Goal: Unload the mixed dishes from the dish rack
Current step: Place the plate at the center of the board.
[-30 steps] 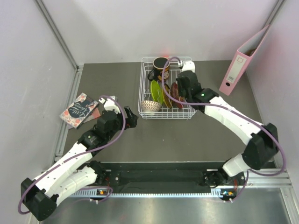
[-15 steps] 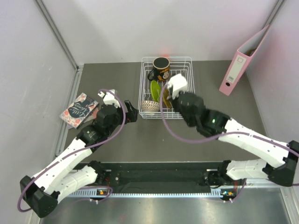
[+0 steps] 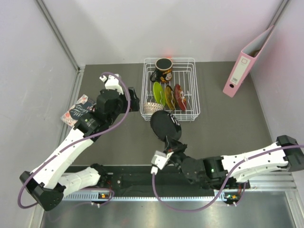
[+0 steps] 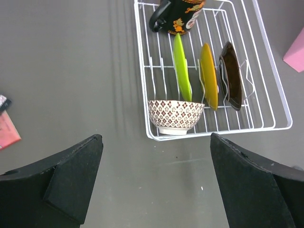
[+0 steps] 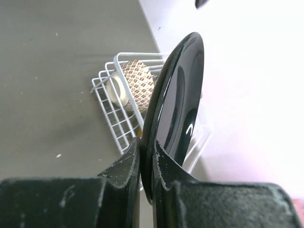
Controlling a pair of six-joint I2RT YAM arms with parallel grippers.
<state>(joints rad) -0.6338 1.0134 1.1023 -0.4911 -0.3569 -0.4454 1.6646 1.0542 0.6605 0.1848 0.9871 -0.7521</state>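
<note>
**Near-left rack (image 4: 237, 130) corner: bowl (image 4: 175, 115) dead ahead of left gripper (image 4: 156, 142)**

Left gripper is wide open and empty, so we read the left arm as nearer the bowl. Right gripper (image 5: 146, 152) pinches the black plate (image 5: 178, 95) by its rim, nearly flat. The plate is out of the rack, on its near side.

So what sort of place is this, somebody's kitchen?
Probably a robot test cell, not a kitchen: two arms bolted to a rail, plain white panels walling a grey table, and a dish rack staged near a pink ring binder.
</note>
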